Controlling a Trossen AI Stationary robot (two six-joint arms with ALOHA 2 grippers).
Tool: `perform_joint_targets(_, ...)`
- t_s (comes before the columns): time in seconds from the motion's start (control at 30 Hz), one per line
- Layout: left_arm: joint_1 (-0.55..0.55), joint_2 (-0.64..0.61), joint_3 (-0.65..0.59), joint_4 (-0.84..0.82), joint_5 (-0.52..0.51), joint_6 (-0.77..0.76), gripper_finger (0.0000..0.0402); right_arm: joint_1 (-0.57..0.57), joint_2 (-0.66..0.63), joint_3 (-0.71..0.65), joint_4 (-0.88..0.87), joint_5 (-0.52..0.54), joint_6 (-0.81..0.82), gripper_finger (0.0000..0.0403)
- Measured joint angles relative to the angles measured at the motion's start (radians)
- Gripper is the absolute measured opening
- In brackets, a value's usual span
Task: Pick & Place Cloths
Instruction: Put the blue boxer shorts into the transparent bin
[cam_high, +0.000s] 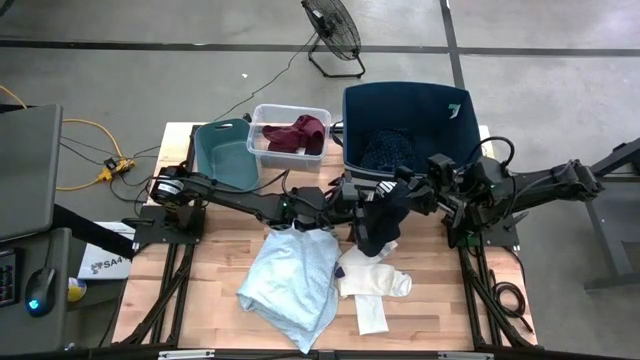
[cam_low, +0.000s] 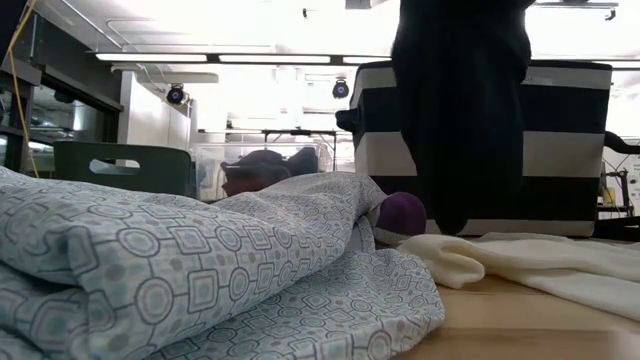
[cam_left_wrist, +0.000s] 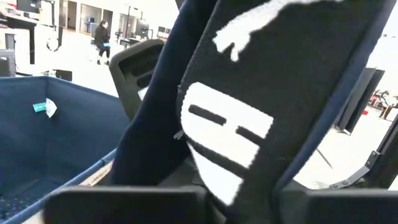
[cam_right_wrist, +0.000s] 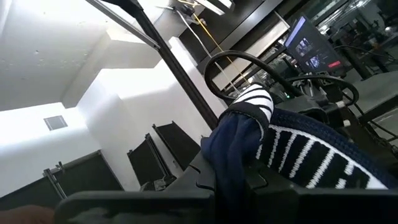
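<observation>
A black cloth with white lettering (cam_high: 380, 222) hangs between my two grippers above the table's middle. My left gripper (cam_high: 358, 196) is shut on it from the left, my right gripper (cam_high: 407, 190) from the right. In the low view the cloth (cam_low: 460, 110) hangs as a dark column. Its lower end reaches down toward the small white pieces (cam_high: 372, 282). A large pale-blue cloth (cam_high: 290, 285) lies crumpled on the table in front. A maroon cloth (cam_high: 297, 134) lies in the clear bin, and a navy dotted cloth (cam_high: 388, 150) in the navy bin. My left gripper holds the black cloth at its lettered part (cam_left_wrist: 231, 180), pinched between the two fingers. The fingers come about level from the table's left. The cloth hangs lifted below the hold. My right gripper holds a bunched upper part of the black cloth (cam_right_wrist: 239, 155), several layers gathered between the fingers. They come from the table's right, slanting slightly up. The cloth hangs down from the hold.
A teal bin (cam_high: 225, 155), a clear bin (cam_high: 262, 128) and a navy bin (cam_high: 455, 105) stand along the table's far edge. A small purple thing (cam_low: 402, 212) lies by the pale-blue cloth. Bare wood shows at the near right (cam_high: 450, 310). A fan (cam_high: 332, 35) stands on the floor beyond.
</observation>
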Motion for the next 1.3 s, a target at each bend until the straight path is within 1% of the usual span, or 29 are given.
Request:
perform_joint_targets(0.13, 0.000, -0.017, 0.000, -0.022, 0.002, 0.003, 0.0005, 0.000, -0.006, 0.000, 0.002, -0.018, -0.002, 0.0010)
perform_joint_targets(0.2, 0.000, -0.032, 0.001, -0.046, 0.002, 0.006, 0.0004, 0.000, -0.011, 0.000, 0.014, -0.024, -0.007, 0.0022)
perform_joint_targets(0.27, 0.000, -0.043, 0.001, -0.076, 0.002, 0.006, 0.0003, 0.002, -0.021, 0.000, 0.016, -0.032, -0.021, 0.0042)
perform_joint_targets(0.33, 0.000, -0.055, 0.001, -0.114, -0.001, 0.006, 0.0002, 0.008, -0.031, 0.000, 0.029, -0.052, -0.054, 0.0071)
perform_joint_targets(0.47, 0.000, -0.083, 0.001, -0.203, -0.002, 0.008, 0.0002, 0.009, -0.062, 0.000, 0.032, -0.056, -0.096, 0.0148)
perform_joint_targets(0.6, 0.000, -0.122, 0.001, -0.315, -0.005, 0.054, 0.0001, 0.008, -0.103, 0.000, -0.013, -0.019, -0.165, 0.0221)
perform_joint_targets(0.67, 0.001, -0.154, 0.000, -0.380, -0.019, 0.082, 0.0001, 0.009, -0.123, 0.000, -0.050, 0.022, -0.195, 0.0246)
perform_joint_targets(0.73, 0.001, -0.196, 0.000, -0.448, -0.053, 0.106, 0.0001, 0.009, -0.145, 0.000, -0.093, 0.060, -0.200, 0.0262)
perform_joint_targets(0.87, 0.001, -0.283, 0.000, -0.575, -0.114, 0.156, 0.0001, 0.008, -0.178, 0.000, -0.189, 0.161, -0.202, 0.0275)
perform_joint_targets(1.07, 0.001, -0.430, 0.000, -0.737, -0.239, 0.264, 0.0000, 0.009, -0.200, 0.000, -0.295, 0.304, -0.188, 0.0272)
perform_joint_targets(1.17, 0.010, -0.488, 0.000, -0.749, -0.312, 0.365, 0.0000, 0.009, -0.200, 0.000, -0.316, 0.349, -0.187, 0.0271)
perform_joint_targets(1.3, 0.062, -0.552, 0.000, -0.744, -0.344, 0.503, 0.0000, 0.009, -0.193, 0.000, -0.324, 0.413, -0.186, 0.0270)
